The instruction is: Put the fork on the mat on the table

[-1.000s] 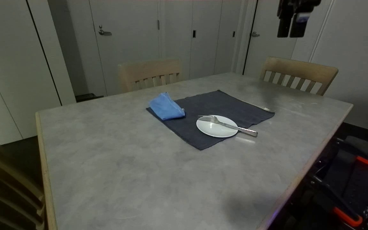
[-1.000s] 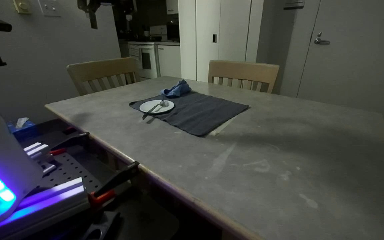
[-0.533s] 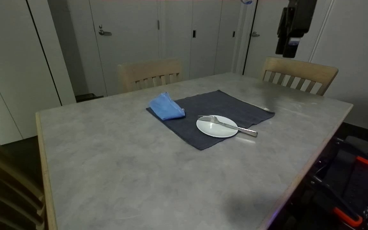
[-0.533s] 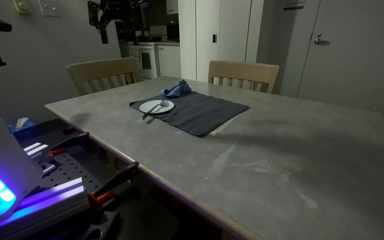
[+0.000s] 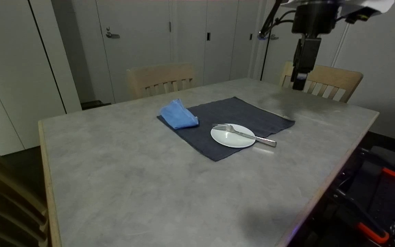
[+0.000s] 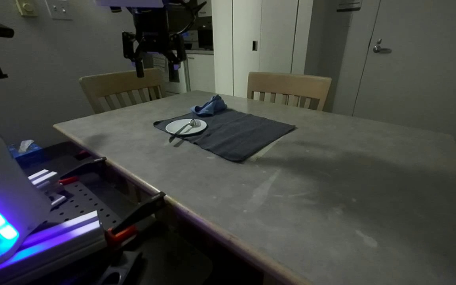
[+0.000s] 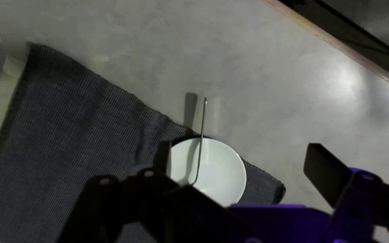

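The silvery fork [image 5: 249,135] rests on a white plate [image 5: 227,140], its tines over the plate and its handle jutting past the rim over the table [image 5: 132,178]. In the wrist view the fork [image 7: 201,135] is seen nearly edge-on; its tines are hidden behind my gripper. The dark grey mat [image 5: 235,109] lies under most of the plate and also shows in an exterior view [image 6: 244,134]. My gripper [image 6: 158,69] is open and empty, well above the table. In the wrist view its fingers [image 7: 240,157] stand apart, the left one overlapping the plate's edge in the picture.
A blue folded cloth [image 5: 178,115] lies on the mat's corner. Wooden chairs [image 5: 324,77] stand around the table. Black and orange clamps [image 6: 141,213] hold on to the table edge beside the robot's base [image 6: 2,178].
My gripper has come down from the top of both exterior views toward the table, staying open. The fork, plate, mat and cloth have not moved.
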You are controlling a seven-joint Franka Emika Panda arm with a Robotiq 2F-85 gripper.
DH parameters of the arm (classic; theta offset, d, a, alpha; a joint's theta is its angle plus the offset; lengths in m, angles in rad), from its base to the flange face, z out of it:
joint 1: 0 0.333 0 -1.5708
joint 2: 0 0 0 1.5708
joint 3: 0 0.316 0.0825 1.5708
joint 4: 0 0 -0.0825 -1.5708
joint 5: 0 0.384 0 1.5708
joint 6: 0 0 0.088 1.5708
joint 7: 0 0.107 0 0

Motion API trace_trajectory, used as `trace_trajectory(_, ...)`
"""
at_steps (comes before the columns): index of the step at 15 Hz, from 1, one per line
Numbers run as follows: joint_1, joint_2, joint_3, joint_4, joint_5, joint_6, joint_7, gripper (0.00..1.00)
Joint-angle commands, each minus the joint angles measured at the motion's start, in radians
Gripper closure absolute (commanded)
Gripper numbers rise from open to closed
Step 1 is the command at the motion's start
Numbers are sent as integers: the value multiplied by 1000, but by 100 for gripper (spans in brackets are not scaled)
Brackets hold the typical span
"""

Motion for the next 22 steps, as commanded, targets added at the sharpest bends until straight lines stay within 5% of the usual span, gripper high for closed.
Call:
trace_trajectory(1, -17, 123, -4, 40, 21, -6, 18, 0)
trace_trajectory(2, -12, 55, 6, 4, 11, 0, 7, 0)
trace_trajectory(6, -20, 106, 9, 21, 13, 1, 19, 0)
trace_trajectory(22, -54, 538, 65, 204, -48, 137, -148, 0)
